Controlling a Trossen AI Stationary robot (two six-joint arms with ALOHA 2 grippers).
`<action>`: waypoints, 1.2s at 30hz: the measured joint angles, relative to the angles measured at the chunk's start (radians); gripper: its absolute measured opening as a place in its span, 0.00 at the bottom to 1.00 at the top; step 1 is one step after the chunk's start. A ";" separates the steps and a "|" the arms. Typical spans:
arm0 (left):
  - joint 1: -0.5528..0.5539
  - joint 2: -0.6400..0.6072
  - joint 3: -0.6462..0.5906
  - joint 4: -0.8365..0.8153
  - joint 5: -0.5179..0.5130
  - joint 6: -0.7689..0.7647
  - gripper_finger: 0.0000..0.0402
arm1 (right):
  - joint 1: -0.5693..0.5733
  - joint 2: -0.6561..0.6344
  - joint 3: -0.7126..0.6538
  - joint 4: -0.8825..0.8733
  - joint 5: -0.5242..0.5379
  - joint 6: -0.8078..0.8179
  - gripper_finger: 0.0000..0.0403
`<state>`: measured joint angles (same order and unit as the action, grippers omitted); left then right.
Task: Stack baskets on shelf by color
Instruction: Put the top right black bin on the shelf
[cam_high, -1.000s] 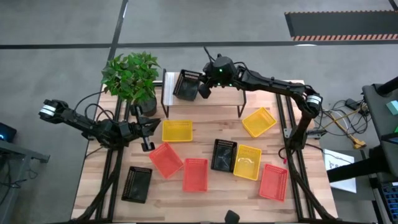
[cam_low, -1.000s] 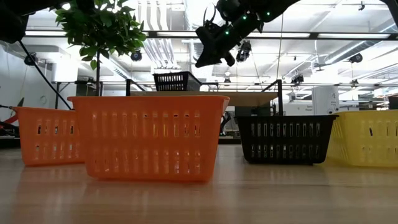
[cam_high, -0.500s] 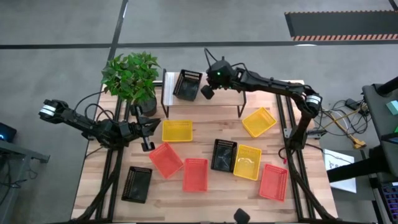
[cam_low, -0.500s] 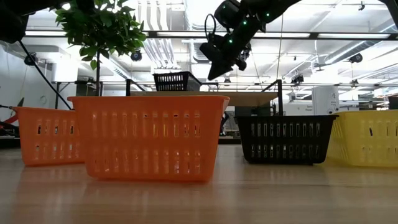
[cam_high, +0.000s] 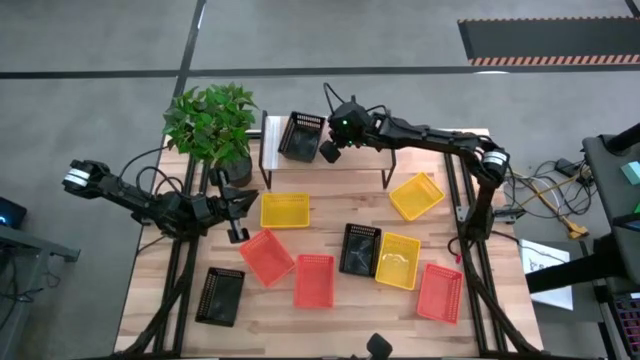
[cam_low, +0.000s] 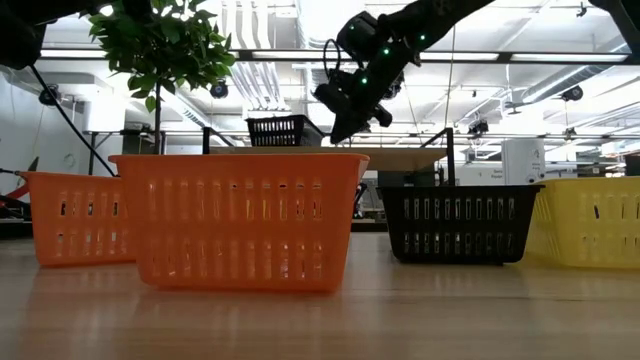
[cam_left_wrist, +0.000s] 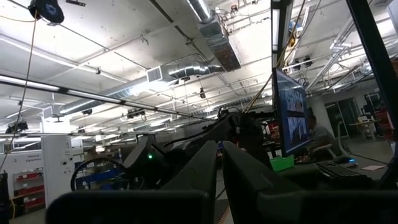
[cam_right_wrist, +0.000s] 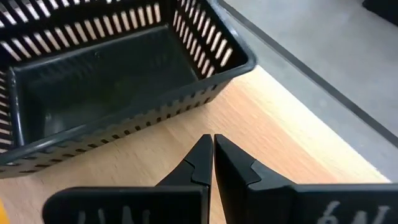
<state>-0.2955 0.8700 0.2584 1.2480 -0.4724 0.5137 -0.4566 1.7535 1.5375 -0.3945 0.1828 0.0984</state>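
High view: one black basket (cam_high: 300, 137) already sits on the shelf (cam_high: 360, 157) at its left end, and the right gripper (cam_high: 329, 150) hovers just beside it, its arm reaching in across the shelf from the right. The other eight baskets lie scattered on the wooden surface (cam_high: 160, 300) in front. The left gripper (cam_high: 238, 210) waits raised at the left, near a yellow basket (cam_high: 285, 210) and the potted plant (cam_high: 212, 125).

Low view: the right gripper (cam_low: 338, 118) hangs above the shelf top, tilted downward, near the black basket (cam_low: 284, 130). An orange basket (cam_low: 238, 220) fills the foreground.

Left wrist view: the left jaws are nearly closed, with only a thin slit between them, and point up into the room, holding nothing.

Right wrist view: the right jaws are pressed almost together and empty, over the shelf board (cam_right_wrist: 273, 124) just outside the black basket's (cam_right_wrist: 112, 68) long wall. The thin mesh plastic looks light and somewhat flexible (probably easy to nudge or tip), so pinching the upper rim of one wall seems the surest hold.
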 joint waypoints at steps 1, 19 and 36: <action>0.000 0.000 0.000 0.000 -0.002 0.000 0.03 | 0.001 0.006 0.000 0.011 -0.002 0.006 0.02; 0.000 0.000 0.000 0.000 -0.008 0.000 0.03 | 0.007 0.073 0.005 0.146 -0.082 0.014 0.02; 0.000 0.000 0.000 0.000 -0.008 0.000 0.03 | 0.014 0.010 0.044 0.066 -0.085 -0.009 0.02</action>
<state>-0.2955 0.8696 0.2584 1.2480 -0.4804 0.5133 -0.4423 1.7633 1.5814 -0.3283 0.0975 0.0890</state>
